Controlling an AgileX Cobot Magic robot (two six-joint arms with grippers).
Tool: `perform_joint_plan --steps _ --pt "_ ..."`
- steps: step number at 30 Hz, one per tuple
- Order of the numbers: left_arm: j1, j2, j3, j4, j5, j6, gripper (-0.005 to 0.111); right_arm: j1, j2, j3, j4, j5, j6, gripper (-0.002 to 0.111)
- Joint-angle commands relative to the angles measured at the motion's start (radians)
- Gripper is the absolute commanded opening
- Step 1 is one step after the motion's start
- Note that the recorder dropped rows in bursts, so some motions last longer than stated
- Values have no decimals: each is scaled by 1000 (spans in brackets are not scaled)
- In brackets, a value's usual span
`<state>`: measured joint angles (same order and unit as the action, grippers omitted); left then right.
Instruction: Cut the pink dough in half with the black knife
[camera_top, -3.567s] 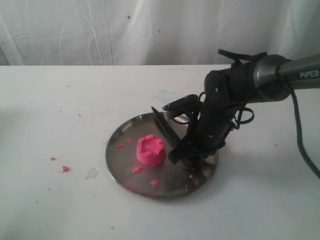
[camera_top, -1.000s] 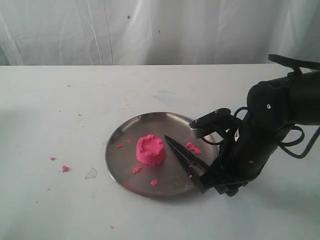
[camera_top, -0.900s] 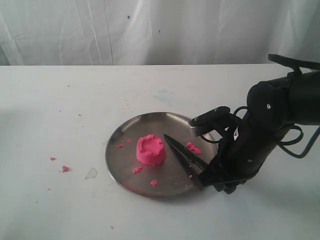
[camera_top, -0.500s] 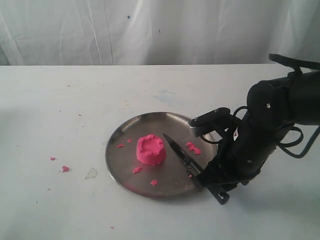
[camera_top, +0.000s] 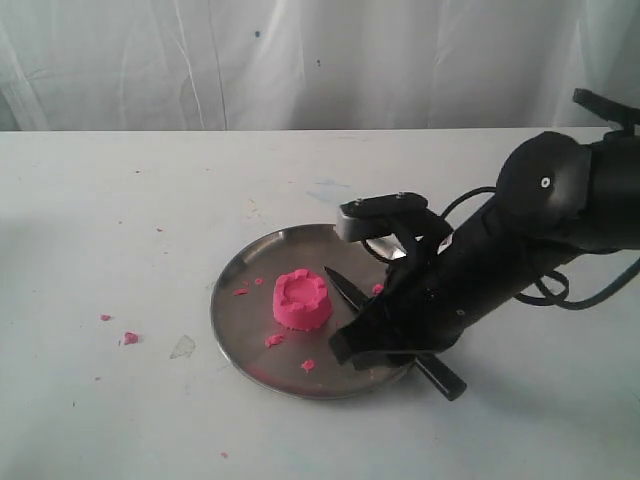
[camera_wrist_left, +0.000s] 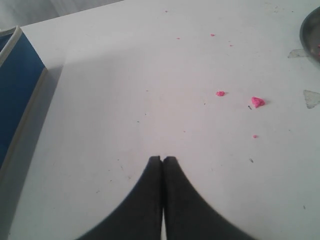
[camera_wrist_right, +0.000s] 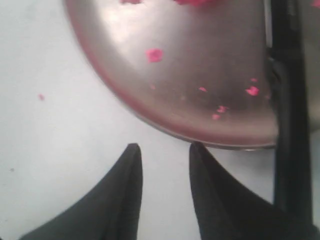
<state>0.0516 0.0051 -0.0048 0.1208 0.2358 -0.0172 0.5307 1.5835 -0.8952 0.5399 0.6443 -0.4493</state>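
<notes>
Hovering jaws apart beside the black knife (camera_top: 343, 284) across the steel plate (camera_top: 250, 340) rim, the right gripper (camera_wrist_right: 162, 150) is drawing away from its handle.

The exterior view looks down at a slant across the white table (camera_top: 120, 200), with the steel plate (camera_top: 232, 320) mid-frame. The right wrist view sits close above that plate's rim. The left wrist view, farther off, shares the table's pink crumbs (camera_wrist_left: 257, 101).

No text, labels, brands, numbers or signs can be read in the exterior view or either wrist view.
</notes>
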Motion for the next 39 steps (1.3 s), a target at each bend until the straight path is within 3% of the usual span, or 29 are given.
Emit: perform_joint_plan --steps 1,4,6,8,10,13,17,20,24,28,32,35,39 --pt "-5 -5 5 -7 -2 -4 0 17 -50 1 63 -84 -63 25" --pt "-5 -5 5 -7 -2 -4 0 -19 -81 1 -117 -317 27 19" --pt "-5 -5 5 -7 -2 -4 0 -125 -86 1 -321 -486 289 17" --pt "-5 -5 5 -7 -2 -4 0 -260 -81 -2 -345 -552 532 17" --pt "-5 -5 5 -7 -2 -4 0 -383 -74 -12 -345 -541 642 17" --pt "-5 -5 5 -7 -2 -4 0 -549 -71 -16 -350 -428 605 17" --pt "-5 -5 5 -7 -2 -4 0 -682 -71 -3 -350 -121 311 17" --pt "-5 -5 5 -7 -2 -4 0 -667 -71 53 -204 -55 241 17" --pt "-5 -5 5 -7 -2 -4 0 -577 -71 96 88 31 -114 18" --pt "-5 -5 5 -7 -2 -4 0 -478 -71 101 239 81 -361 33" --pt "-5 -5 5 -7 -2 -4 0 -409 -71 103 255 33 -383 50" --pt "-5 -5 5 -7 -2 -4 0 -376 -66 113 282 -5 -319 51" --pt "-5 -5 5 -7 -2 -4 0 -329 -37 104 289 72 -293 51"
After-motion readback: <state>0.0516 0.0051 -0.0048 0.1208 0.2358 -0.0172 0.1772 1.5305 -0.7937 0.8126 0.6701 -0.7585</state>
